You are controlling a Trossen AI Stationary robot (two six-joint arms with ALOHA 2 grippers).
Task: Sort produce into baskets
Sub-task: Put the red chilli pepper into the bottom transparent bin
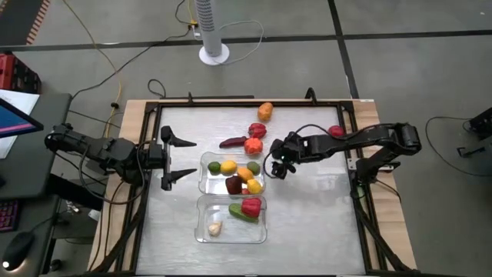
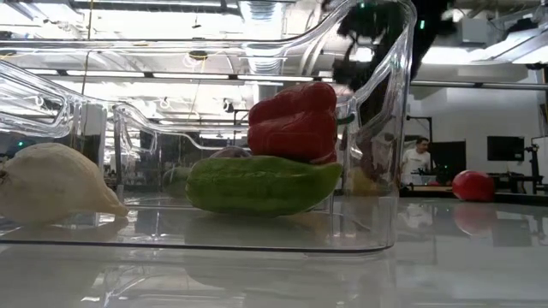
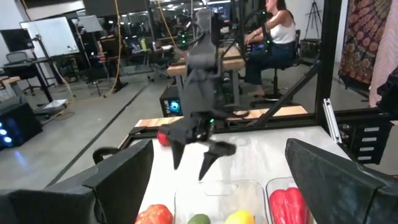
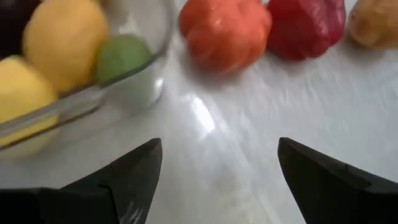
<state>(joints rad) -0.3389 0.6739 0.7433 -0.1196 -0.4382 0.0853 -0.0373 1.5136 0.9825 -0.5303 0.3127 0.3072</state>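
Two clear baskets stand mid-table. The far basket (image 1: pixel 206 178) holds yellow, green, orange and dark red produce. The near basket (image 1: pixel 201 231) holds a pale garlic bulb (image 2: pixel 51 184), a green cucumber (image 2: pixel 261 184) and a red pepper (image 2: pixel 295 120) lying on the cucumber. Loose produce lies on the table beyond the far basket: an orange-red piece (image 4: pixel 227 28), a red piece (image 4: pixel 305 25), a dark red chili (image 1: pixel 232 142) and an orange piece (image 1: pixel 265 110). My right gripper (image 1: pixel 274 166) is open and empty, just right of the far basket. My left gripper (image 1: pixel 188 158) is open and empty, left of the far basket.
A red piece (image 1: pixel 336 131) lies near the table's right rail; it also shows in the low view (image 2: pixel 473 184). A dark frame (image 1: pixel 361 192) runs round the table. A person sits beyond the table in the left wrist view (image 3: pixel 273 37). Bare table lies between the baskets and the right rail.
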